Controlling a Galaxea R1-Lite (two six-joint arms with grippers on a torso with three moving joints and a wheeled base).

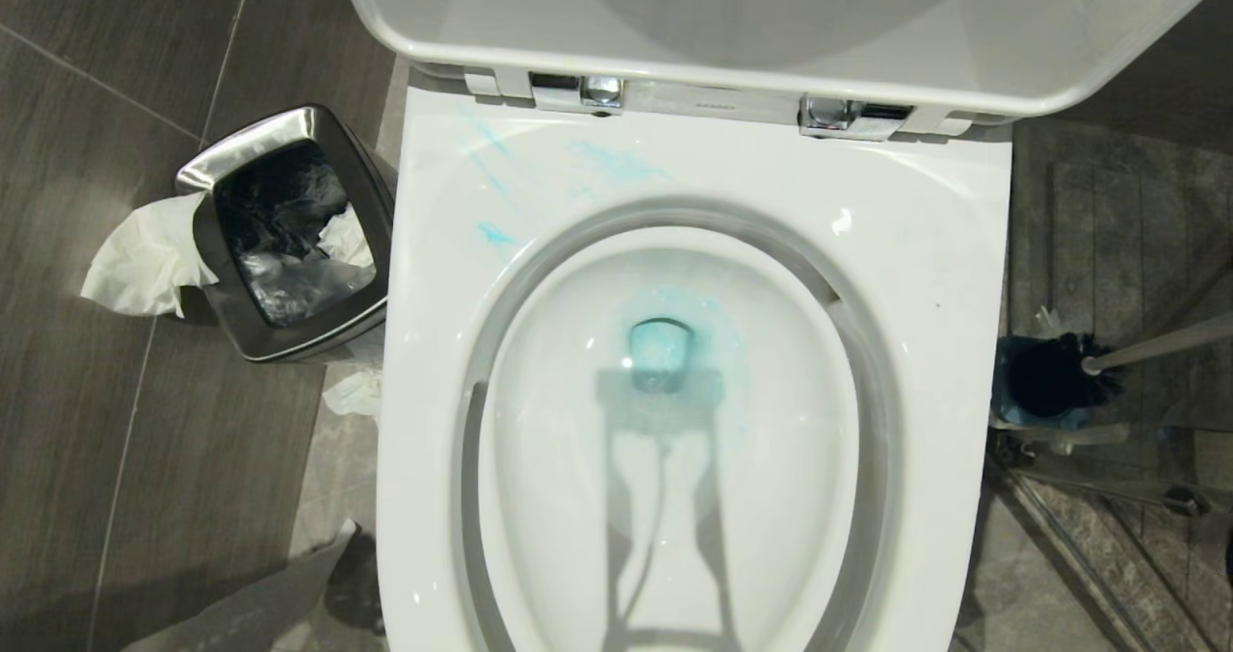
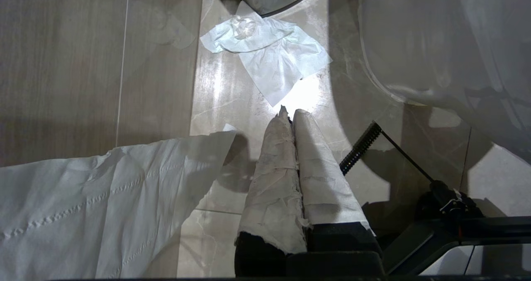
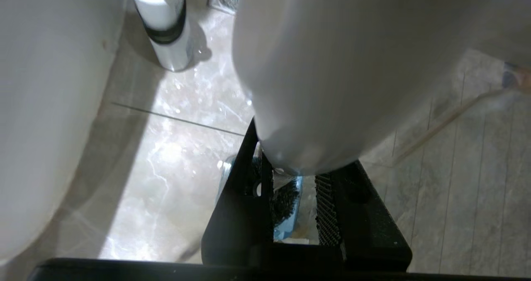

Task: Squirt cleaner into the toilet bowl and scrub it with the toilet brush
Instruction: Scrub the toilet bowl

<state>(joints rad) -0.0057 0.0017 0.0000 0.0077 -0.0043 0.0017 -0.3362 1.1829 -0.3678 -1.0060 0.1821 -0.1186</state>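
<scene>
L arm parked low beside the pan; left gripper point(image 2: 289, 114) hangs over floor tiles, pale-wrapped fingers point(image 2: 274, 169) pressed tight together, nothing between them. A paper sheet point(image 2: 103, 198) and a crumpled tissue point(image 2: 265, 52) lie on the floor under it. R arm is outside head view. In the wrist view, right gripper point(image 3: 292, 177) sits over the toilet brush point(image 3: 332, 86): the whitish handle runs up between the black jaws, which stand only a narrow way apart and look clamped on it. Bristles show thru the gap, inside the blue holder. A white canister w/ black band point(image 3: 166, 23) stands on the tiles further off. Head view: toilet bowl point(image 1: 925, 247) fills centre frame, seat and lid point(image 1: 674, 16) raised at 12 o'clock, chrome hinges point(image 1: 578, 89) just below the lid. Cleaner point(image 1: 616, 163) shows as pale blue smears on the rim at approx 11 o'clock, plus a teal tint in the water at basin centre. Brush head is seated in the holder point(image 1: 1007, 402) on the floor at 3 o'clock of the bowl, handle tilting off twd frame edge. Steel waste bin point(image 1: 279, 122) at 10 o'clock, dark liner inside, tissue hanging over its side.
</scene>
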